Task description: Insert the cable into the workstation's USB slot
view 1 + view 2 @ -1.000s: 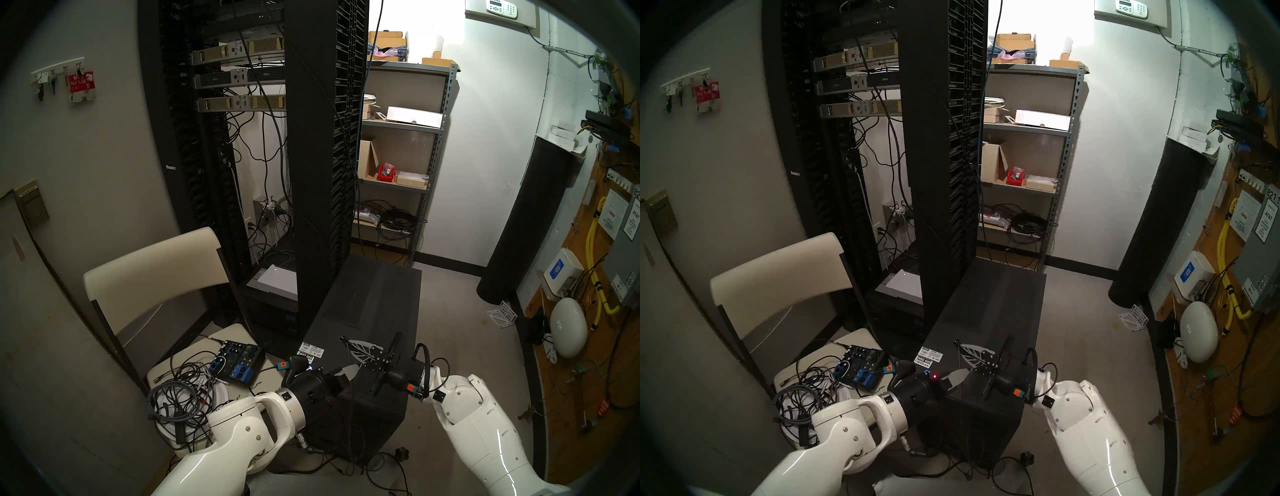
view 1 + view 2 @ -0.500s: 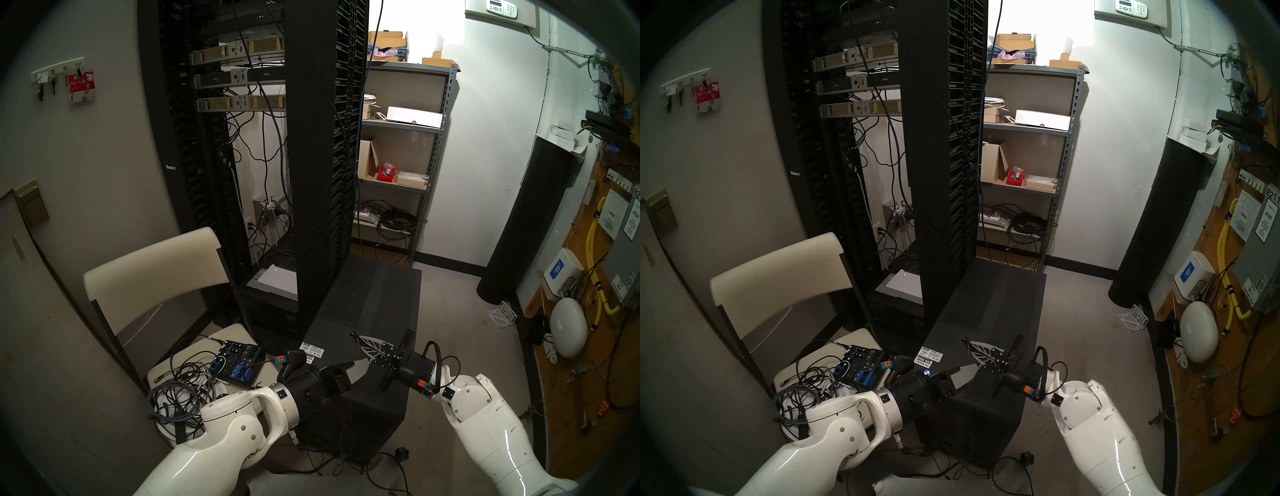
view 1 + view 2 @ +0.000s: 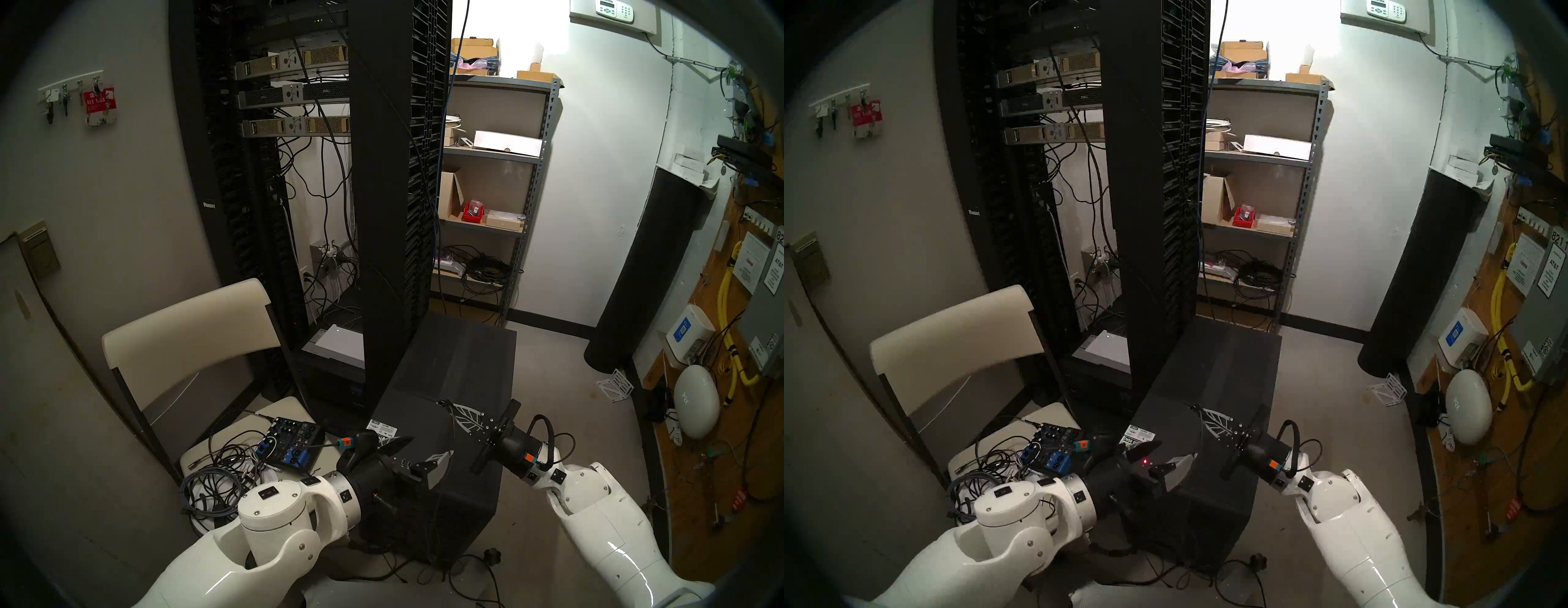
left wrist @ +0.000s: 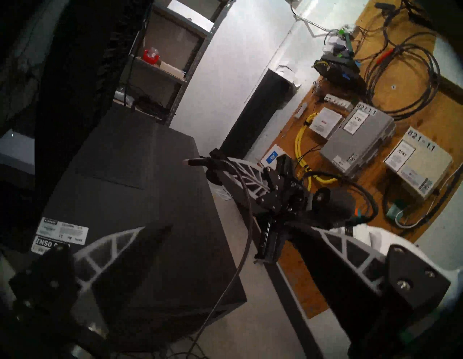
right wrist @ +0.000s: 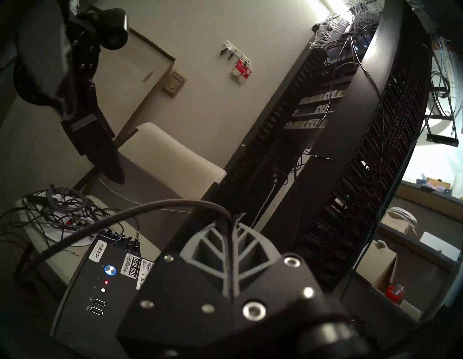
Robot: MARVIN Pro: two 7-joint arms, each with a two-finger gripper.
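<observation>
Workstation, black tower, stands on the floor under both grippers, beside the tall server rack. Its top panel near the left gripper carries white barcode stickers, a blue-lit round button, a small red light and two USB ports, one just below the other; both ports look empty.

Chair, cream, off to the left gripper's outer side; a small blue-black mixer and a tangle of cords lie on its seat.

Right gripper hangs above the tower top, well away from the ports. Jaws clenched on the cable just behind its plug.

Left gripper hovers over the tower's front edge close to the ports. Jaws released, spread wide, grasping nothing.

Cable runs from the right jaws in a loop, then drops past the tower's front corner toward the floor. Plug, black with silver tip, sticks out beyond the right jaws, level, in the air, clear of the tower.
</observation>
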